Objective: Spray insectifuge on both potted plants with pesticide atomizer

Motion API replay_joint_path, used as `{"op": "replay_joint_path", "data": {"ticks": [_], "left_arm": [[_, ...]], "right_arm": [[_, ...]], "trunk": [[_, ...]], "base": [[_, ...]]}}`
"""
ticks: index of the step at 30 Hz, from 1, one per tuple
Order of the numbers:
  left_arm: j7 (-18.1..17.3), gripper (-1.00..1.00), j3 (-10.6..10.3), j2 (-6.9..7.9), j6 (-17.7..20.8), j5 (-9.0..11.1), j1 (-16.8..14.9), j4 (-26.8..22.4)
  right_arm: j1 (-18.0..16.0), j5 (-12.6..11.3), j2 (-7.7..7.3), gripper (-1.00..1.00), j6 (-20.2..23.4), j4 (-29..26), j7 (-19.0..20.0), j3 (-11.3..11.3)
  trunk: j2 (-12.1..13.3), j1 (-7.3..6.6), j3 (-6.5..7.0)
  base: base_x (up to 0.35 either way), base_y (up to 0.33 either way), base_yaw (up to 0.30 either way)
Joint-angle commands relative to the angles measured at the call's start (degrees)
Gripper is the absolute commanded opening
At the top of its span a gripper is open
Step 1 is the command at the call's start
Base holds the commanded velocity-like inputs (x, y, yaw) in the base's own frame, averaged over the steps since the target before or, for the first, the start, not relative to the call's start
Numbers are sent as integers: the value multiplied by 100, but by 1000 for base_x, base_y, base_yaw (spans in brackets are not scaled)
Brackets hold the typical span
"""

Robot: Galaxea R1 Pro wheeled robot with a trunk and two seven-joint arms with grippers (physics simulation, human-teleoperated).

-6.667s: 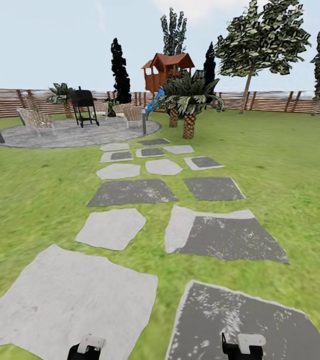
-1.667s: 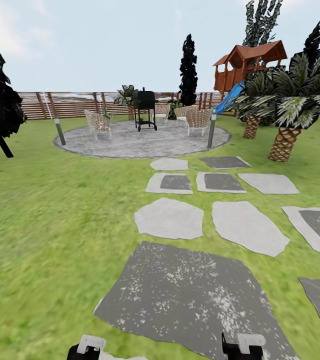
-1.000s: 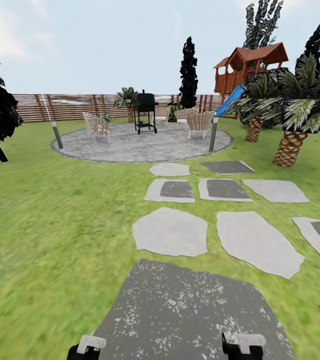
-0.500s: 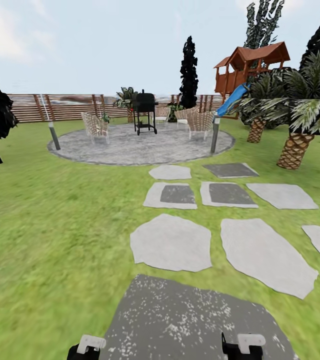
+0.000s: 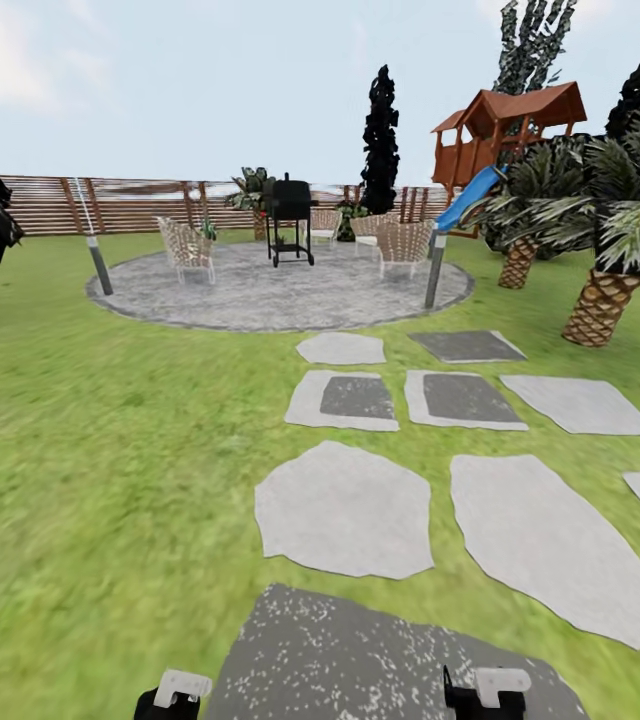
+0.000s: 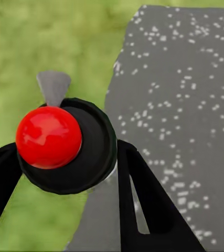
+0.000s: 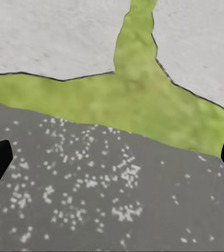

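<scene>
Since the earlier frames the whole view has been carried forward along the stepping stones [image 5: 345, 510], so the round patio [image 5: 270, 295] looms nearer; this is camera travel, not movement of things. The atomizer [image 6: 64, 144] is clamped between the left gripper [image 6: 64, 173]'s black fingers, seen end-on as a round dark body with a glossy red mark, apparently held ready for spraying later. The right gripper [image 7: 112, 157] is spread wide with nothing in it, over speckled dark stone and blurred lawn [image 5: 90, 440]. 4 wicker chairs, a black grill [image 5: 290, 215] and a slatted fence [image 5: 140, 200] ring the patio. The low potted plants can be made out behind the chairs.
</scene>
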Motion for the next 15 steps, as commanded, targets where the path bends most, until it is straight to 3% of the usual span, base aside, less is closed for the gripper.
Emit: {"op": "replay_joint_path", "data": {"ticks": [1,15], "left_arm": [[-18,-100,-30,2,-17,37,-4,4],[-18,-100,-30,2,-17,37,-7,4]], "right_arm": [[-3,5,0,100,-4,4,-49,48],[-3,5,0,100,4,4,-49,48]], "trunk": [[-2,2,-5],[-2,2,-5]], "base": [[340,0,0],[340,0,0]]}}
